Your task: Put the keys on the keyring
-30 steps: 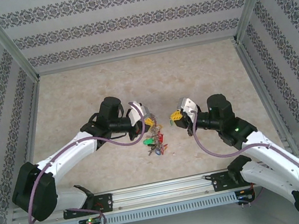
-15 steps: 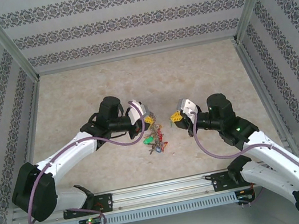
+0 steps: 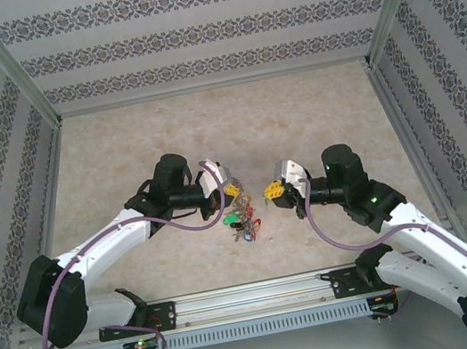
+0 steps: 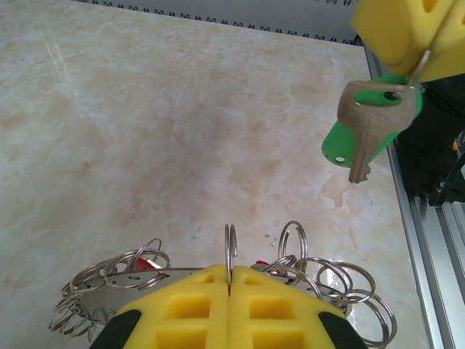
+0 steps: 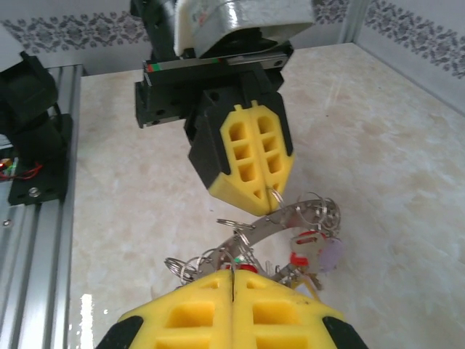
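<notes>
Left end effector was fully closed, its pads pinching a thin wire loop of the keyring. The grey band and its fringe of small rings hung just under the pads, above the counter. Right end effector was also closed, gripping the green-tagged key by its small ring, blade dangling down.

My judgement for the step in hand: present the key's ring edge-on to the split in the pinched loop. Approach slowly, keep the left grip steady, and let the key stop swinging before contact.

In the left wrist view the key sat up and to the right of the loop, near it but clearly apart. Nothing was threaded yet.
</notes>
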You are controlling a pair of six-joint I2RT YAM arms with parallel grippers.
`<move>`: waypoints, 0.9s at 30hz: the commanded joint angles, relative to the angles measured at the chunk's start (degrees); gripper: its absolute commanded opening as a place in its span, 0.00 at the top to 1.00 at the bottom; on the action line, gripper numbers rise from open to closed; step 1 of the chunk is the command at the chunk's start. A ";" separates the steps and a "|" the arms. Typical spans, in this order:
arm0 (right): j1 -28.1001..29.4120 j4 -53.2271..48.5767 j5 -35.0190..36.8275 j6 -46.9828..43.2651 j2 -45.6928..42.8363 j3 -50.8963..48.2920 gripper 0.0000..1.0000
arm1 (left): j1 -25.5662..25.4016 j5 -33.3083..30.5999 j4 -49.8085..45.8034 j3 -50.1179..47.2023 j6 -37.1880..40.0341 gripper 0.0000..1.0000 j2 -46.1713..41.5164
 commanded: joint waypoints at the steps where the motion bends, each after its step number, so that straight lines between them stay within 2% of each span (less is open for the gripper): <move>1: 0.99 -0.14 -4.70 -1.79 1.15 2.38 1.00 | -0.83 2.37 4.59 0.09 1.64 1.00 -1.45; 3: 1.27 0.20 -3.76 -2.06 2.18 2.83 1.00 | -0.91 2.57 5.02 0.08 1.63 1.00 -1.52; 6: 2.41 3.14 2.95 -1.62 3.83 2.45 1.00 | -1.02 2.77 5.40 0.38 1.56 1.00 -1.38; 9: 3.63 4.19 5.55 -3.25 5.79 3.05 1.00 | -1.09 3.04 5.31 0.65 1.38 1.00 -0.96; 15: 4.21 6.26 16.08 -7.65 8.24 3.14 1.00 | -1.41 3.23 4.78 1.13 1.56 1.00 -0.48; 22: 4.33 5.98 5.30 -7.38 12.09 5.21 1.00 | -1.42 3.34 4.10 2.24 1.56 1.00 0.18; 27: 4.75 8.73 3.91 -5.46 14.13 5.40 1.00 | -1.51 3.26 3.82 2.99 0.88 1.00 0.75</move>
